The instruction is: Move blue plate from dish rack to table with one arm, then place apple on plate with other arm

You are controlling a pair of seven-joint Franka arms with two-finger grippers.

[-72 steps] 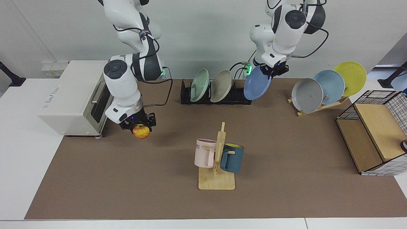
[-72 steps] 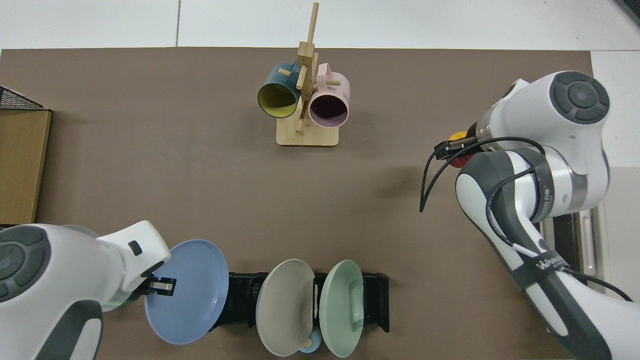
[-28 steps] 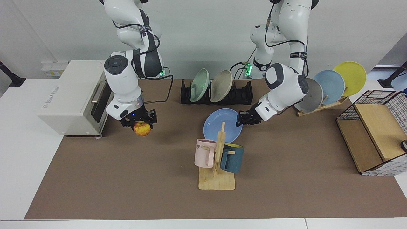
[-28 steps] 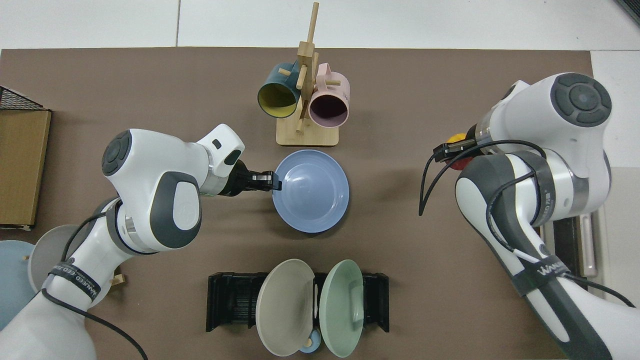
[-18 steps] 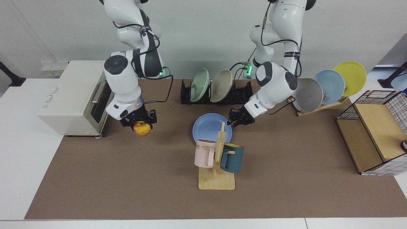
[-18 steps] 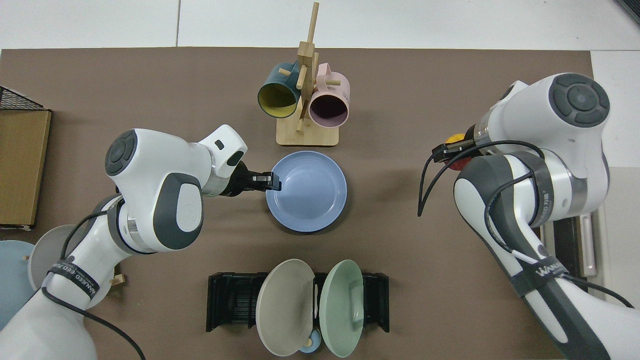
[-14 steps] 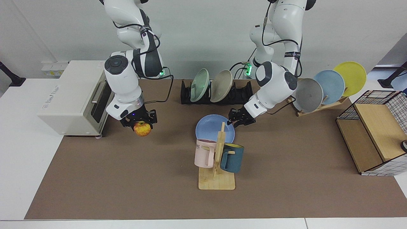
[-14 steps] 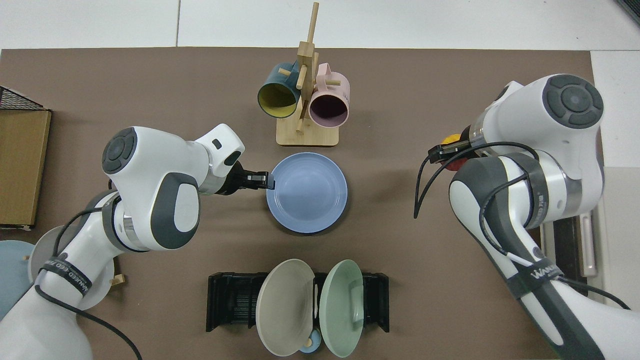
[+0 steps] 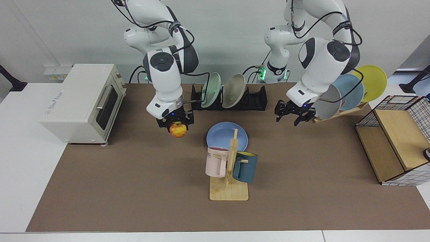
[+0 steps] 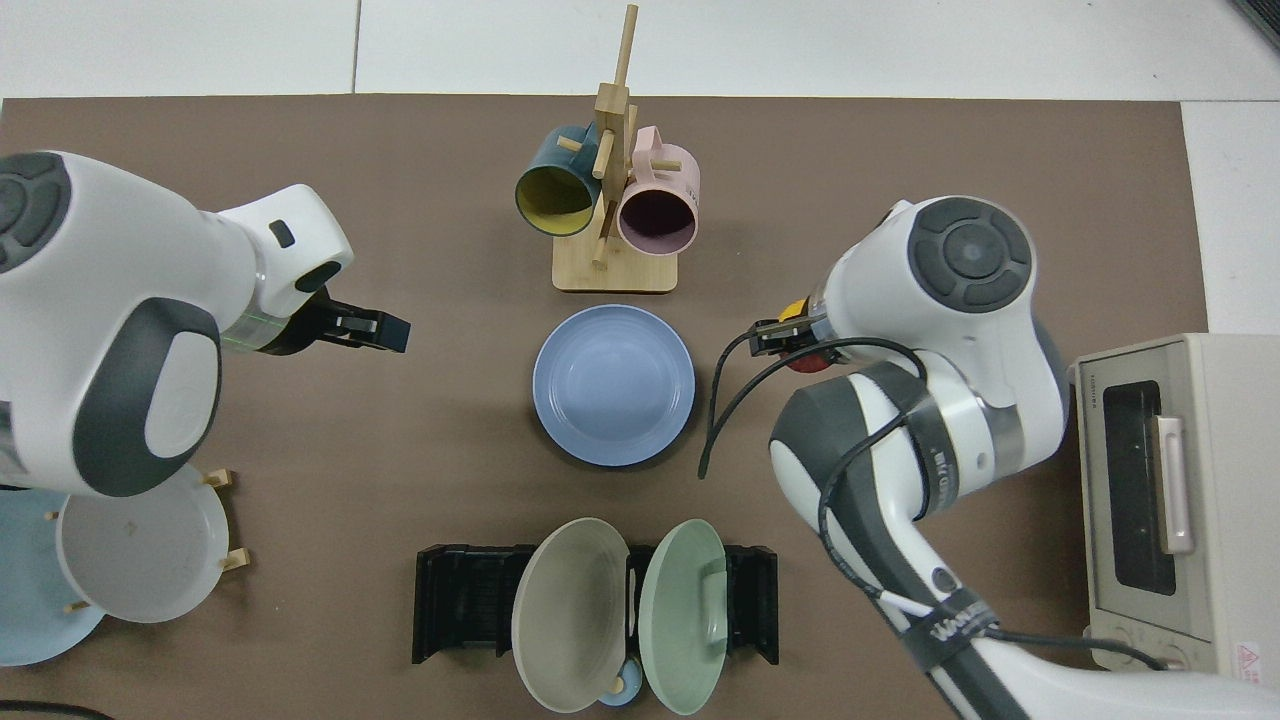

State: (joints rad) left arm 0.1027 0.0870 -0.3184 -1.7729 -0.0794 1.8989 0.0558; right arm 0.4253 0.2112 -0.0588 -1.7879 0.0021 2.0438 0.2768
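Toaster oven [image 9: 80,102] is seen at the table's [image 9: 134,188] left edge in the facing view, toward the back. Next along, the right gripper [image 9: 175,125] is held above the table w/ the apple [image 9: 178,129] clamped betw. its fingers; it hangs short of the plate, apart from it, nearer the back edge than the front. In the top view only a sliver of the apple [image 10: 800,352] shows under the wrist.

Dish rack [image 9: 231,99] is set at the back edge, mid-table, w/ a green plate [image 9: 211,89] and a beige plate [image 9: 233,90] stood in its slots. The blue plate [image 9: 223,136] is laid flat on the table in front of the rack, near centre, its front rim hidden by the wooden mug tree [image 9: 230,168] just in front of it. In the top view the blue plate [image 10: 613,385] is seen whole, apart from rack and tree base.

Further right, the left gripper [image 9: 295,116] is held off the table, fingers spread, nothing in them, well clear of the plate. It is moving.

Step in hand, as judged: apple to be carried over the plate. It should be centred over the well, lowered till contact, then released, so no roll toward the rim. The mug tree's upright pegs should be kept clear of during the approach.
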